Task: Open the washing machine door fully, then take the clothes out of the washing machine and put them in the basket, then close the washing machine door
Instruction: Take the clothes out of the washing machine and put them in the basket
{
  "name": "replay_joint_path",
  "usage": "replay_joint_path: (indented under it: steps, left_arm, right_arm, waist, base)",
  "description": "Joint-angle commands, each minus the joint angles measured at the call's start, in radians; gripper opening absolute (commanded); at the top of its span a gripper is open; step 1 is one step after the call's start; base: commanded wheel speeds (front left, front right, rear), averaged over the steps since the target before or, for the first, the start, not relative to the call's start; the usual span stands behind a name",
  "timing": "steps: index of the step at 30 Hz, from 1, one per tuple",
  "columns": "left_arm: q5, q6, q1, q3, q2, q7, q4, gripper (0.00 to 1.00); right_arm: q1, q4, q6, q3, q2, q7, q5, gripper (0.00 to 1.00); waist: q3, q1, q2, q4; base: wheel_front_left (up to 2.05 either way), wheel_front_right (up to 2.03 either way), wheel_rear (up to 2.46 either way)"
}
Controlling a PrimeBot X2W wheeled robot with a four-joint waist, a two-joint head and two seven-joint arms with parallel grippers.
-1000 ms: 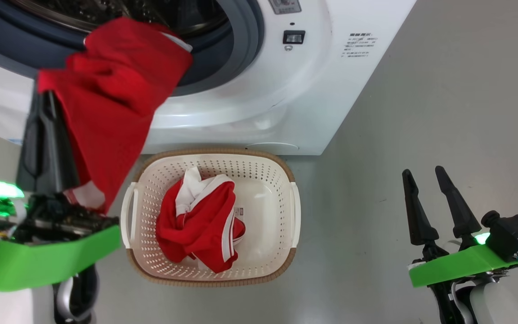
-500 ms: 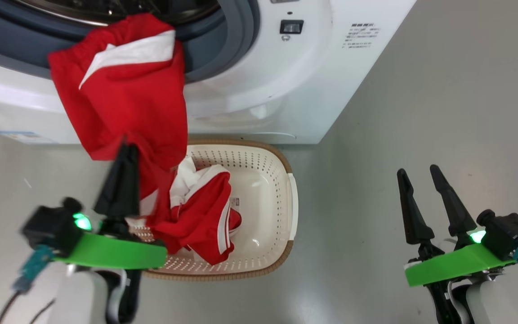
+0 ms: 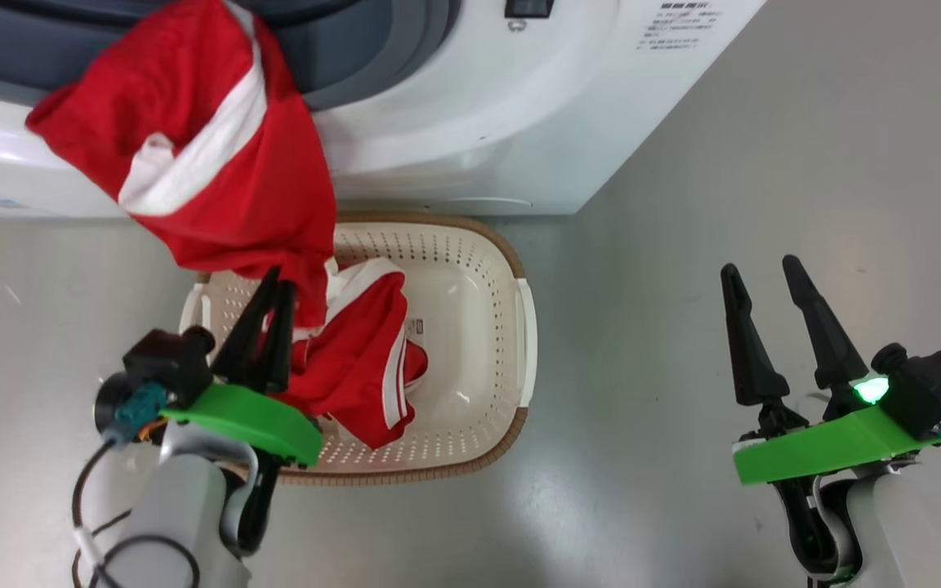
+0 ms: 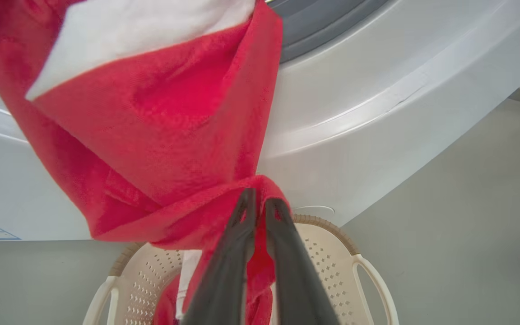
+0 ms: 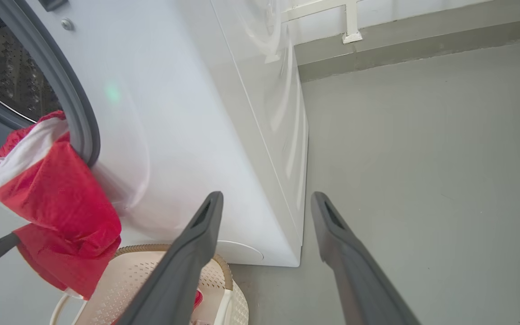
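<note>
Grey floor (image 3: 683,163), left hand (image 3: 274,279) clamping clothes (image 3: 217,163)

- The left gripper (image 3: 278,282), a second ago far out to the left in front of the washing machine (image 3: 479,106), is now over the left part of the basket (image 3: 479,327).
- The red garment (image 3: 193,155) it pinches hangs further out, its white stripe now showing.
- The head camera has shifted, so the machine sits higher in its view.

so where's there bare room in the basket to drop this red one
Free: the basket's right half, between the red heap and its right handle; also the floor between basket and right gripper. Crowded: the left half, under the left gripper and hanging garment.
</note>
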State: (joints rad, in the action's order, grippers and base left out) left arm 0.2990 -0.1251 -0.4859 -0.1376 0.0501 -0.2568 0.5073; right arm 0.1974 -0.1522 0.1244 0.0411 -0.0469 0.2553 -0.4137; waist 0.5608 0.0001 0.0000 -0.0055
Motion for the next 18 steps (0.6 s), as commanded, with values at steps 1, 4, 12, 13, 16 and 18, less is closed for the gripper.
replay_joint_path:
  steps: [1,4,12,13,16,18]
  left_arm:
    - [-0.011,-0.006,-0.015,0.022,0.029,-0.005,0.008,0.16]
    - [-0.016,-0.006,-0.054,0.013,0.036,-0.005,0.074,0.25]
    - [-0.017,-0.006,-0.125,-0.020,0.050,-0.005,0.214,0.38]
    - [-0.017,-0.006,-0.130,-0.022,0.051,-0.005,0.228,0.42]
    - [-0.015,-0.006,-0.146,-0.026,0.052,-0.005,0.265,0.55]
    - [-0.013,-0.006,-0.156,-0.025,0.054,-0.005,0.282,0.73]
  right_arm:
    - [0.008,0.026,0.006,0.025,-0.003,0.006,-0.001,1.00]
    - [0.019,0.027,0.006,0.027,-0.003,0.006,-0.003,1.00]
    - [0.035,0.032,0.006,0.028,-0.003,0.006,-0.008,1.00]
    - [0.035,0.033,0.006,0.029,-0.003,0.006,-0.009,1.00]
    - [0.036,0.034,0.006,0.032,-0.003,0.006,-0.009,1.00]
    - [0.038,0.035,0.006,0.034,-0.003,0.006,-0.009,1.00]
  waist:
    - [0.025,-0.0001,0.0000,-0.005]
    - [0.046,-0.0001,0.0000,-0.010]
    - [0.087,-0.0001,0.0000,-0.024]
    - [0.089,-0.0001,0.0000,-0.025]
    - [0.096,-0.0001,0.0000,-0.027]
    - [0.101,-0.0001,0.0000,-0.028]
  base:
    - [0.00,0.00,0.00]
    - [0.00,0.00,0.00]
    - [0.00,0.00,0.00]
    - [0.00,0.00,0.00]
    - [0.00,0.00,0.00]
    - [0.00,0.00,0.00]
